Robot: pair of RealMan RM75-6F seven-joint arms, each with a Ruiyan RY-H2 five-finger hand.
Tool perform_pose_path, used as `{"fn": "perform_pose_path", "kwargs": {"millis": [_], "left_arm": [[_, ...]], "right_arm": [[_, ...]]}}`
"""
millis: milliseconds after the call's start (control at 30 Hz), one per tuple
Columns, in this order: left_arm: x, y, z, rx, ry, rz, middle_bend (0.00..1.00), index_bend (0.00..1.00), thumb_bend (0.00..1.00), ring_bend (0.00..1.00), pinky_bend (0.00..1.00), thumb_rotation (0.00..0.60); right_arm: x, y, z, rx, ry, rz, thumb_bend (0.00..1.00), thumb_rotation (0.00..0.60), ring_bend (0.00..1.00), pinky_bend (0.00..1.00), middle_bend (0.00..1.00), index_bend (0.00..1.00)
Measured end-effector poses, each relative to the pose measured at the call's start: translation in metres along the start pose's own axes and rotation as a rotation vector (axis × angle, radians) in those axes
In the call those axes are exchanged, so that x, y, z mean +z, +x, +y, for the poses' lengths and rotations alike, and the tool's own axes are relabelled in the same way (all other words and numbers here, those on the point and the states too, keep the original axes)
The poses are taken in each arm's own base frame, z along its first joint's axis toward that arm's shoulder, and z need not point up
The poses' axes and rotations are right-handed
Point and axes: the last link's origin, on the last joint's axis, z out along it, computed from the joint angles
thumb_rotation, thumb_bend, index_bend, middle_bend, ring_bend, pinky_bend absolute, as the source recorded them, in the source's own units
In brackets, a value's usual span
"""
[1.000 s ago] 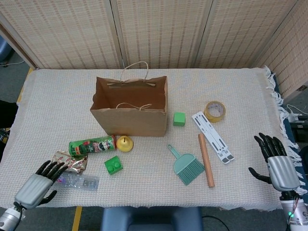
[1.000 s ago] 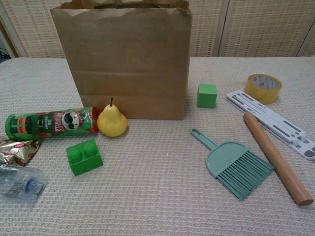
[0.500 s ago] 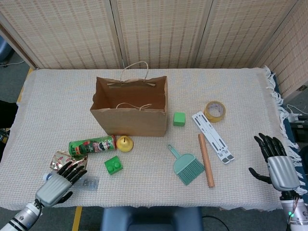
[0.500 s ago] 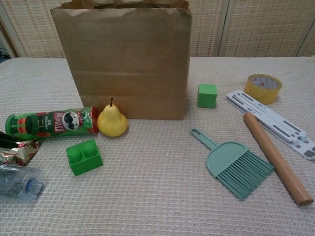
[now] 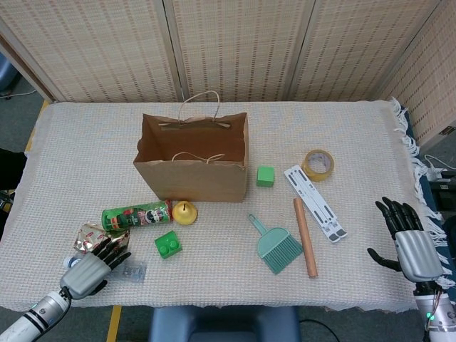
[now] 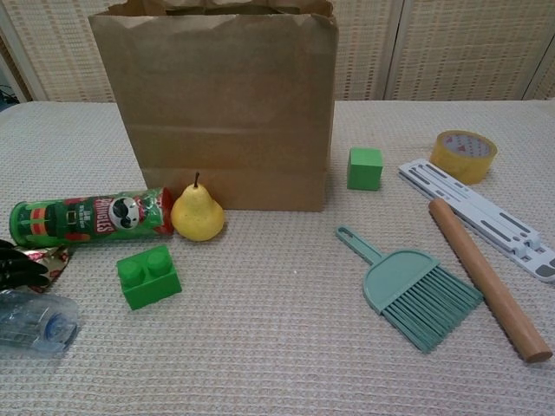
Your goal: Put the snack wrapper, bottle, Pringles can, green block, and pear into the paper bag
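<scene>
The open paper bag (image 5: 191, 171) stands upright at mid-table. In front of it lie the green Pringles can (image 5: 137, 215), the yellow pear (image 5: 184, 212) and a studded green block (image 5: 167, 245). A plain green cube (image 5: 265, 176) sits to the right of the bag. The shiny snack wrapper (image 5: 89, 236) and the clear bottle (image 6: 33, 322) lie at the near left. My left hand (image 5: 92, 265) lies over the bottle, fingers spread and reaching the wrapper; its dark fingertips (image 6: 19, 265) show on the wrapper (image 6: 39, 258). My right hand (image 5: 412, 246) stays open at the table's right edge, holding nothing.
A teal hand brush (image 5: 275, 246), a wooden rod (image 5: 306, 236), a white slotted bracket (image 5: 315, 201) and a roll of tape (image 5: 318, 164) lie right of the bag. The bottle lies close to the near table edge. Woven screens stand behind the table.
My left hand has moved down over the bottle, and its fingertips now show on the wrapper in the chest view. The right hand has not moved.
</scene>
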Motion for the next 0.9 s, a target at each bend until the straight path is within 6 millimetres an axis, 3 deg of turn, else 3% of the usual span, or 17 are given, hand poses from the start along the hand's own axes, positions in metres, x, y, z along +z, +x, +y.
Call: {"fn": "perform_pose_path", "kwargs": {"millis": [100, 133, 267, 400, 667, 900], "left_arm": [[0.004, -0.003, -0.004, 0.005, 0.006, 0.009, 0.02, 0.07, 0.40, 0.03, 0.17, 0.600], [0.005, -0.004, -0.006, 0.006, 0.009, 0.015, 0.07, 0.13, 0.41, 0.07, 0.22, 0.600], [0.006, -0.004, -0.009, 0.013, 0.020, 0.058, 0.42, 0.48, 0.50, 0.37, 0.51, 0.600], [0.005, -0.004, -0.012, 0.024, 0.021, 0.103, 0.61, 0.62, 0.57, 0.54, 0.66, 0.600], [-0.003, 0.010, -0.019, 0.036, 0.019, 0.180, 0.65, 0.65, 0.58, 0.58, 0.69, 0.600], [-0.012, 0.049, -0.039, 0.045, 0.087, 0.308, 0.65, 0.65, 0.58, 0.58, 0.69, 0.600]], "right_arm": [[0.000, 0.000, 0.000, 0.004, -0.003, 0.000, 0.11, 0.600, 0.00, 0.00, 0.00, 0.00], [0.000, 0.000, 0.000, 0.005, -0.003, 0.000, 0.11, 0.600, 0.00, 0.00, 0.00, 0.00], [0.000, 0.000, 0.000, 0.007, -0.003, -0.004, 0.11, 0.600, 0.00, 0.00, 0.00, 0.00], [0.000, 0.000, 0.000, 0.008, 0.000, -0.003, 0.11, 0.600, 0.00, 0.00, 0.00, 0.00], [0.000, 0.001, 0.000, 0.011, 0.001, 0.001, 0.11, 0.600, 0.00, 0.00, 0.00, 0.00], [0.000, 0.000, -0.001, 0.007, 0.002, 0.001, 0.11, 0.600, 0.00, 0.00, 0.00, 0.00]]}}
